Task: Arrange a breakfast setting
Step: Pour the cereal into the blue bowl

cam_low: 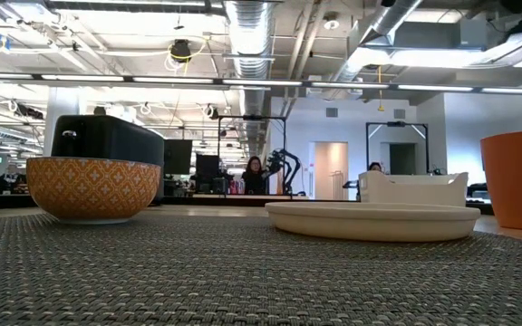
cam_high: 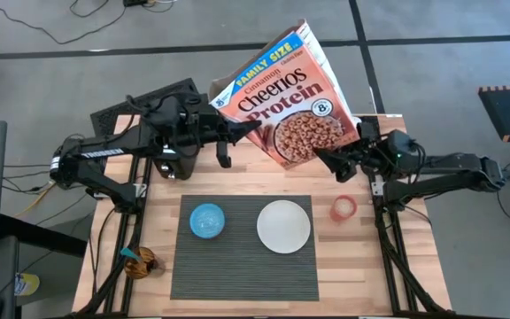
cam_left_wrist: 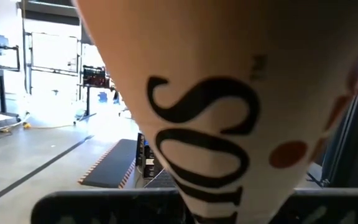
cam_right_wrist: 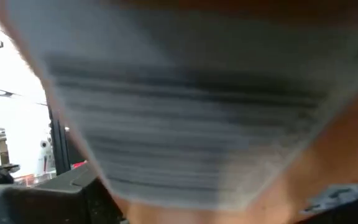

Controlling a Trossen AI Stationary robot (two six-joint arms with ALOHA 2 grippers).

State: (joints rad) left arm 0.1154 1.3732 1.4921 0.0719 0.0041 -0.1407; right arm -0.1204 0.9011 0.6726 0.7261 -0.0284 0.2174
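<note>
A Cheerios Protein cereal box (cam_high: pixel 292 97) is held tilted in the air over the table's far side, between my two grippers. My left gripper (cam_high: pixel 248 133) is at its lower left edge; the box front (cam_left_wrist: pixel 216 124) fills the left wrist view. My right gripper (cam_high: pixel 328 159) is at its lower right corner; the box (cam_right_wrist: pixel 185 112) fills the right wrist view. On the dark grey ribbed placemat (cam_high: pixel 242 275) stand the small bowl (cam_high: pixel 207 221), blue inside and orange-patterned outside (cam_low: pixel 92 187), and the round white plate (cam_high: pixel 283 225) (cam_low: pixel 373 220). My left gripper is shut on the box's lower left edge (cam_high: pixel 257 129), coming level from the table's left. The box itself hides the fingertips. The box is lifted clear and tilted, its top toward the far left. My right gripper is closing on the box's lower right corner (cam_high: pixel 319 152), coming level from the table's right. The box hides the fingertips in its own wrist view.
The black toaster (cam_high: pixel 181 161) (cam_low: pixel 107 138) stands under my left arm at the far left. A reddish cup stands on the table right of the placemat. A small brown and blue thing (cam_high: pixel 138 262) lies at the near left. A white container (cam_low: pixel 413 188) shows far back.
</note>
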